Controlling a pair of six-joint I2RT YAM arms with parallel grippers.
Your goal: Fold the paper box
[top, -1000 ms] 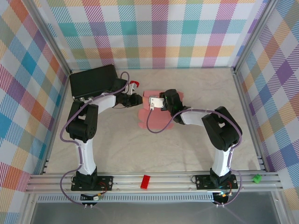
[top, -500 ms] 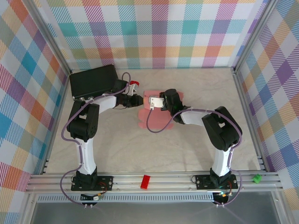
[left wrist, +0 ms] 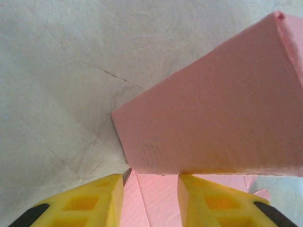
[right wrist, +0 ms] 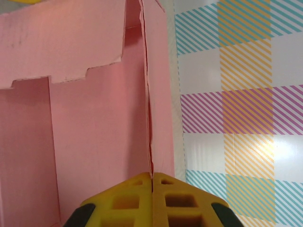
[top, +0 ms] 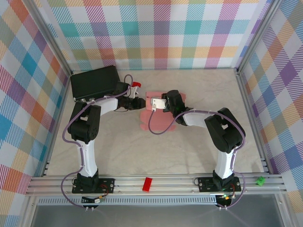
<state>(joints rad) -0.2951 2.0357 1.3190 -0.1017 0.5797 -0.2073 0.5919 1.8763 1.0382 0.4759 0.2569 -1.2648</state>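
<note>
Paper box (top: 161, 124) mid-table, its upright wall in the grip of the right hand (right wrist: 152, 178), left hand (left wrist: 150, 184) open just beside it

We're in a plaid enclosure: back wall (top: 161, 33), left wall (top: 23, 94) and right wall (top: 284, 94), all pastel checks of teal, pink, orange, purple and white. Aluminium posts (top: 258, 35) run up the wall joints. The floor is a beige tabletop (top: 142, 151), which looks creased and faintly cracked in the left wrist view. A slotted aluminium rail (top: 180, 185) spans the near edge. The same plaid shows at the right of the right wrist view. Light is even and soft.
</note>
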